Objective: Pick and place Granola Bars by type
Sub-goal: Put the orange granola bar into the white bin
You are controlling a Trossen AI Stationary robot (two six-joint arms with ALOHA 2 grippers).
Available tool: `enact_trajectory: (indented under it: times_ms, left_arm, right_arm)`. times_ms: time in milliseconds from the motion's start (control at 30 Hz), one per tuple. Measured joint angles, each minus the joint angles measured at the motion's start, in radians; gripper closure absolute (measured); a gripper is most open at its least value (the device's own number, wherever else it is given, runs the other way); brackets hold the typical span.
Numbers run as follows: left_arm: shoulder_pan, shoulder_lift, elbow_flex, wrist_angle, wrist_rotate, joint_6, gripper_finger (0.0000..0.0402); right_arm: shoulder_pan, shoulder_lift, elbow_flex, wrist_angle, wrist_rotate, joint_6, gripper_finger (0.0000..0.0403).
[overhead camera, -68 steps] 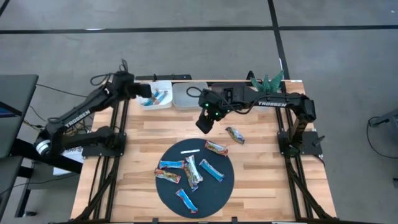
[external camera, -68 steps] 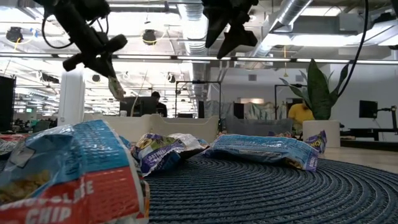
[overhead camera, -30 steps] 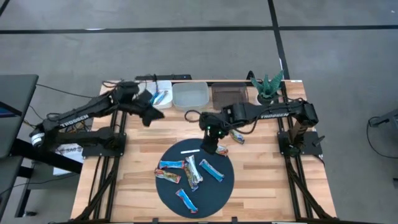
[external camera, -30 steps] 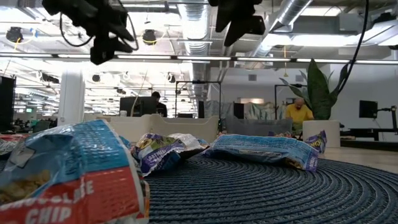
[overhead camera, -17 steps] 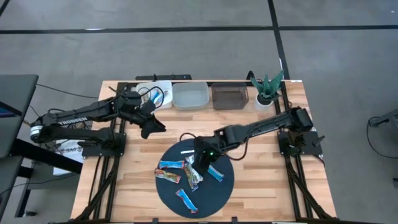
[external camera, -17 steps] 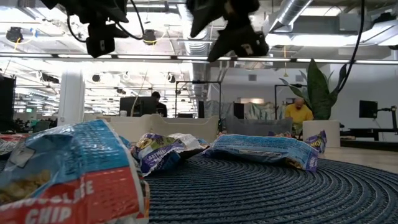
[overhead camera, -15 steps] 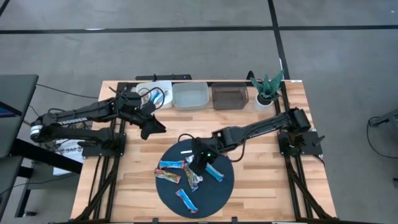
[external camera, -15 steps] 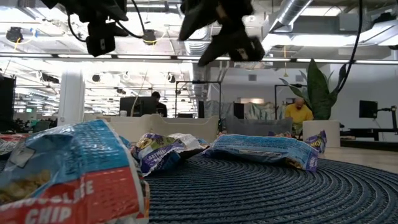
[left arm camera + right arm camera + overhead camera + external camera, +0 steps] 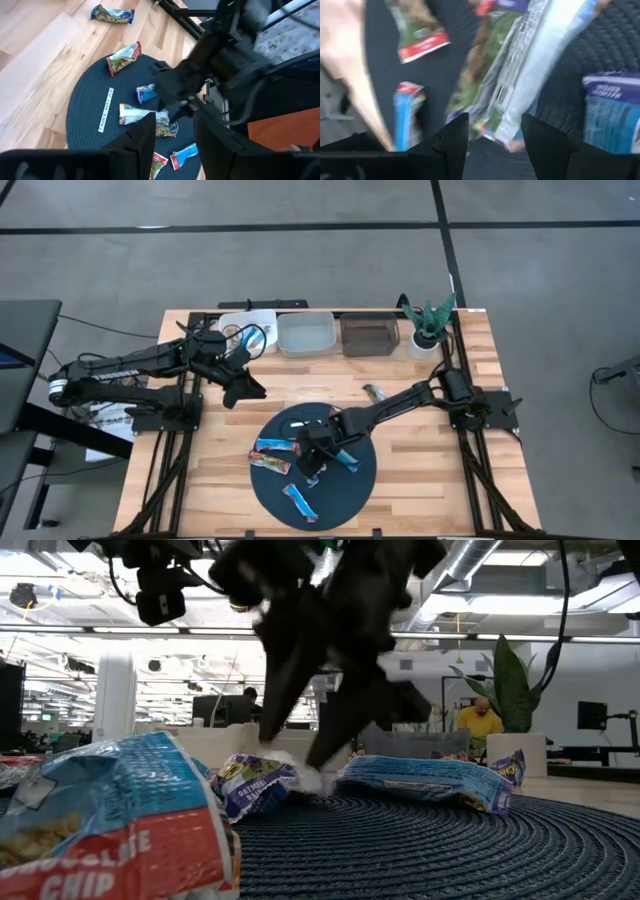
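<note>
Right hand [image 9: 312,463] now down on bars [image 9: 312,470].

Foil-wrapped Granola Bars [image 9: 287,447] flat on mat

Bright even overhead light; right wrist view motion-blurred; low foreground soft.

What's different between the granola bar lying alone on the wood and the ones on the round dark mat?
The lone bar lies by itself on bare wood, clear of both grippers; the mat bars sit clustered on the dark woven mat, some overlapping. The right gripper, open, reaches down among the mat bars, while nothing is near the lone bar. The left gripper hovers off the mat. All are small, shiny foil-wrapped bars.
</note>
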Motion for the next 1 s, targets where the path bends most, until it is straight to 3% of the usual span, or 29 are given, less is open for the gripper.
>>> enact_trajectory:
  times_ms: [467, 833, 1000]
  left_arm:
    - [0.000, -0.064, 0.000, -0.005, -0.007, -0.005, 0.0278]
    - [0.000, -0.079, 0.000, -0.006, -0.008, -0.007, 0.0278]
    - [0.000, -0.079, 0.000, -0.006, -0.008, -0.006, 0.0278]
  right_arm:
    - [-0.040, 0.020, 0.001, -0.024, 0.081, -0.001, 0.0235]
    - [-0.039, 0.017, 0.001, -0.062, 0.105, -0.002, 0.0329]
    - [-0.041, 0.016, 0.002, -0.062, 0.112, -0.004, 0.0352]
